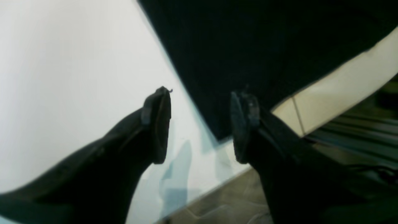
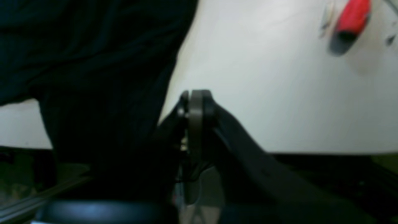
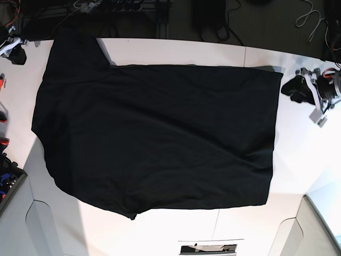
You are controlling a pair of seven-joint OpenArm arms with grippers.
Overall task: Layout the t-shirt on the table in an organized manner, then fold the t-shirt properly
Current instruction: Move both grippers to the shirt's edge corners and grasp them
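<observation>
The black t-shirt lies spread flat over the middle of the white table, with a sleeve pointing to the far left corner. No graphic shows. My left gripper is open with nothing between its fingers, and a corner of the t-shirt lies on the table just beyond the gap. In the base view the left gripper sits just off the shirt's right edge. My right gripper is shut, its pads together over the table, and the t-shirt lies close on its left.
A red-handled tool lies on the table beyond the right gripper. A dark bin stands at the table's near left. The table edge runs just below the left gripper. Cables lie on the floor behind.
</observation>
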